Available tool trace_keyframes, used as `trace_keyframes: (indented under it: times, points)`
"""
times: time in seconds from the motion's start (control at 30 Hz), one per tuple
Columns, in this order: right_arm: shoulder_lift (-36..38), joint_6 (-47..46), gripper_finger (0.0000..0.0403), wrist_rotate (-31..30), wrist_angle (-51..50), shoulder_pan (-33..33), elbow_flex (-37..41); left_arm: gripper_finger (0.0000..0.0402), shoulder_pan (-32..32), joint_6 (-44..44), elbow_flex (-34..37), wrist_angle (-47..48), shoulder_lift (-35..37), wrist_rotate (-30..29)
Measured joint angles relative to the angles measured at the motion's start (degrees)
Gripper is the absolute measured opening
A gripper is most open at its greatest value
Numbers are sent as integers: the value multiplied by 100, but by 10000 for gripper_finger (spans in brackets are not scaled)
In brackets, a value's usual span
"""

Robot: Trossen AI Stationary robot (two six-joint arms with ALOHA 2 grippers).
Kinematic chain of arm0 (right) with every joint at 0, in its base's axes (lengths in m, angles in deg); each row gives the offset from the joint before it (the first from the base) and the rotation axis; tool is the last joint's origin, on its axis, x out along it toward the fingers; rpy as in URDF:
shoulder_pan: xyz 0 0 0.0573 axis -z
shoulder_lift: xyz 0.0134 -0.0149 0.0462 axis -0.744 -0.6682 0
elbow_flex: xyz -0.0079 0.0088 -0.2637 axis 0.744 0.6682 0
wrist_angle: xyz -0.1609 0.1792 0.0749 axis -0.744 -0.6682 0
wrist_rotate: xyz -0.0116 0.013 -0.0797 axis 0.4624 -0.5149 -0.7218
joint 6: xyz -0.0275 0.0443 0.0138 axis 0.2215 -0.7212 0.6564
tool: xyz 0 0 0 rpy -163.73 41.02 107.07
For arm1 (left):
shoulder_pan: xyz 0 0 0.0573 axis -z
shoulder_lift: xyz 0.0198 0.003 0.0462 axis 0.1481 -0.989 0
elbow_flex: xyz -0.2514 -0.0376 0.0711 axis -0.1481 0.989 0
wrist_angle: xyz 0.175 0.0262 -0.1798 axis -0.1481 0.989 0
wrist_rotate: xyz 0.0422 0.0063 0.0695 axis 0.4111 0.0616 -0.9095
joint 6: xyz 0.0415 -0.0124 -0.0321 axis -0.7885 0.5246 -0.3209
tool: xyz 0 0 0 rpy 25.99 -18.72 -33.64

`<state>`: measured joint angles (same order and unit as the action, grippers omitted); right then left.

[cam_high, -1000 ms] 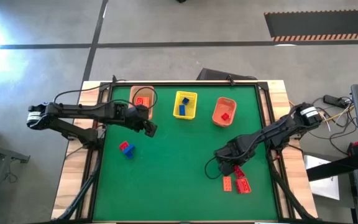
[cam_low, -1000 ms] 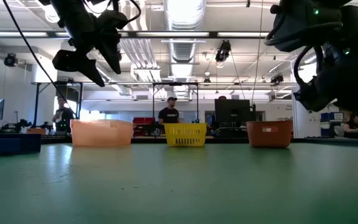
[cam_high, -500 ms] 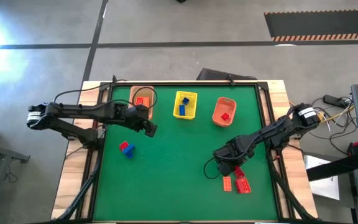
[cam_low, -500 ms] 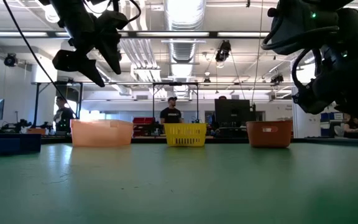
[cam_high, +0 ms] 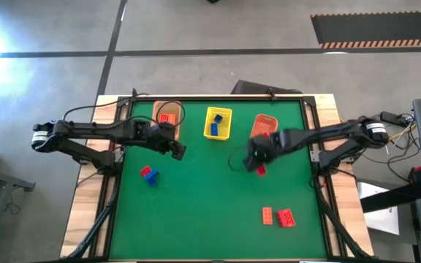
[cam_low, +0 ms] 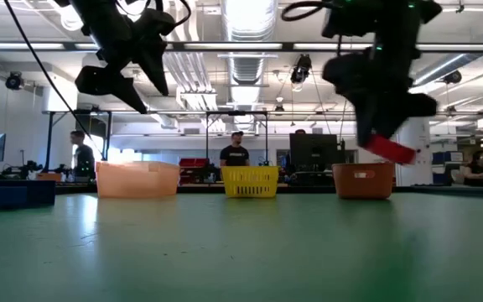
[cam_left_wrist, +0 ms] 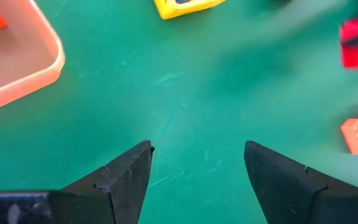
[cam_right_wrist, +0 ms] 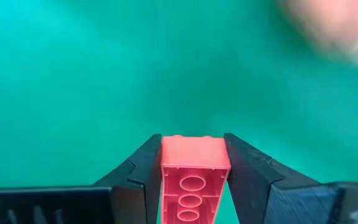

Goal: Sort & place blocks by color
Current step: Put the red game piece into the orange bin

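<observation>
The right gripper (cam_right_wrist: pixel 193 177) clamps a red block (cam_right_wrist: pixel 194 168) narrowly between its fingers, lifted above the green surface (cam_high: pixel 203 197) just beside the red-orange basket (cam_high: pixel 265 123). Farther off, the left gripper (cam_left_wrist: pixel 196 163) hangs wide apart and empty near the orange basket (cam_high: pixel 164 111).

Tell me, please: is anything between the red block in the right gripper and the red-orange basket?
Nothing visible. The right gripper holds the red block above bare mat, just short of the red-orange basket.
</observation>
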<state>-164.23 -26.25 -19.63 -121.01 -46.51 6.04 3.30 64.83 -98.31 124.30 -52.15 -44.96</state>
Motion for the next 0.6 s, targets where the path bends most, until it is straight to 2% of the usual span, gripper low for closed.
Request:
trace_keyframes:
  times: [0.13, 0.4, 0.6]
  points:
    - [86, 788, 127, -879, 3, 771, -331, 240, 0, 0, -71, -150, 11, 2]
    - [-77, 1787, 127, -2129, 589, 2181, -573, 240, 0, -2, -105, -708, 148, 2]
    - [-318, 1956, 127, -2336, 1526, 2710, -97, 240, 0, 9, -105, -901, 387, 4]
